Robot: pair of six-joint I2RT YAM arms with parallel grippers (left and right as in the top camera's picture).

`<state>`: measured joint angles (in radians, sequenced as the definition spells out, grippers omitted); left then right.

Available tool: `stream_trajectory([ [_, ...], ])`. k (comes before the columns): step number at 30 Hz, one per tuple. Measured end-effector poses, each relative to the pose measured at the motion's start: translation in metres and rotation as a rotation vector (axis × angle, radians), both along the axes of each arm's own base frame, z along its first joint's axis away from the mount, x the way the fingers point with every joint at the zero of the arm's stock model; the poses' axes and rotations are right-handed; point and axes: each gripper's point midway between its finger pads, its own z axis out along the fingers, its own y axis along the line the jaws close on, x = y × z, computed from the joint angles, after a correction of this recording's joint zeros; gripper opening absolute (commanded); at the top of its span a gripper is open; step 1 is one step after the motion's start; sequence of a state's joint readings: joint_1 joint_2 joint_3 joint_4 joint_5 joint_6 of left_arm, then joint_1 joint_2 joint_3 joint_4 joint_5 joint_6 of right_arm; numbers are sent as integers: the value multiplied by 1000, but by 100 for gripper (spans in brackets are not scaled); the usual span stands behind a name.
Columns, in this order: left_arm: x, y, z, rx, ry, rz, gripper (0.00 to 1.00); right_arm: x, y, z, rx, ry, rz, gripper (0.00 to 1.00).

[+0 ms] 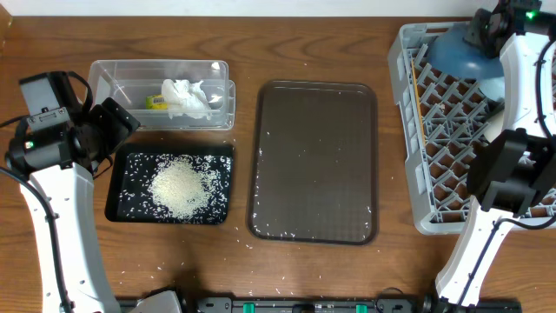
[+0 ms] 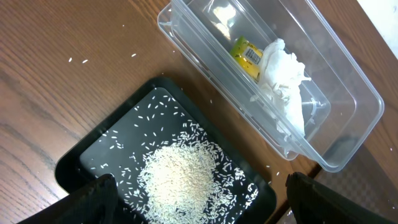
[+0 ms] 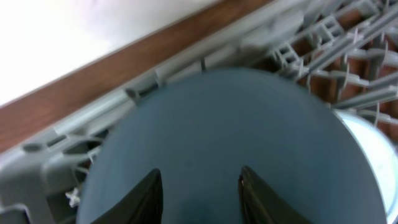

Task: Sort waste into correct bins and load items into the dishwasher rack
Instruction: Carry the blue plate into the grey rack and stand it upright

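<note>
The dark-blue plate (image 1: pixel 456 54) (image 3: pixel 236 124) leans in the far end of the grey dishwasher rack (image 1: pixel 408 130) (image 3: pixel 68 158). My right gripper (image 1: pixel 483 30) (image 3: pixel 202 194) is over the plate's face, fingers apart, nothing between them. A light-blue bowl (image 1: pixel 492 87) (image 3: pixel 380 152) sits beside the plate. Thin wooden chopsticks (image 1: pixel 416 91) lie in the rack's left side. My left gripper (image 1: pixel 122 122) (image 2: pixel 205 208) hangs wide open and empty above the black tray (image 1: pixel 122 204) (image 2: pixel 81 162), which holds the rice heap (image 1: pixel 181 187) (image 2: pixel 177 180). The clear box (image 1: pixel 109 74) (image 2: pixel 348 81) holds the white napkin (image 1: pixel 187 100) (image 2: pixel 283 78) and yellow-green wrapper (image 1: pixel 155 103) (image 2: pixel 247 55).
A brown serving tray (image 1: pixel 314 161) with scattered rice grains lies between the bins and the rack. A few loose grains (image 2: pixel 78 60) dot the wooden table. The right arm's lower link (image 1: pixel 512 174) stretches over the rack's near right part.
</note>
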<state>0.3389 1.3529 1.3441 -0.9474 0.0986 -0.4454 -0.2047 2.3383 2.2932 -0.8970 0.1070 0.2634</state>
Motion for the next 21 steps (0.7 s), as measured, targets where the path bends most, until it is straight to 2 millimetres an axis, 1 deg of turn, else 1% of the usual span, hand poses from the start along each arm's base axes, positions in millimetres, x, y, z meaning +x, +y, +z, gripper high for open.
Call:
stream_trajectory([
  [3, 0, 0, 0, 0, 0, 0, 89, -21, 5, -2, 6, 81, -2, 36],
  [5, 0, 0, 0, 0, 0, 0, 89, -39, 12, -1, 25, 145, 6, 36],
  [8, 0, 0, 0, 0, 0, 0, 89, -57, 28, 3, 53, 205, 32, 37],
  [11, 0, 0, 0, 0, 0, 0, 89, -71, 49, 13, 87, 237, 72, 36],
  [14, 0, 0, 0, 0, 0, 0, 89, -80, 70, 31, 103, 232, 114, 37],
  [17, 0, 0, 0, 0, 0, 0, 89, -83, 86, 46, 106, 206, 148, 38],
  [19, 0, 0, 0, 0, 0, 0, 89, -83, 94, 52, 106, 194, 164, 39],
  [21, 0, 0, 0, 0, 0, 0, 89, -83, 100, 53, 110, 192, 175, 39],
])
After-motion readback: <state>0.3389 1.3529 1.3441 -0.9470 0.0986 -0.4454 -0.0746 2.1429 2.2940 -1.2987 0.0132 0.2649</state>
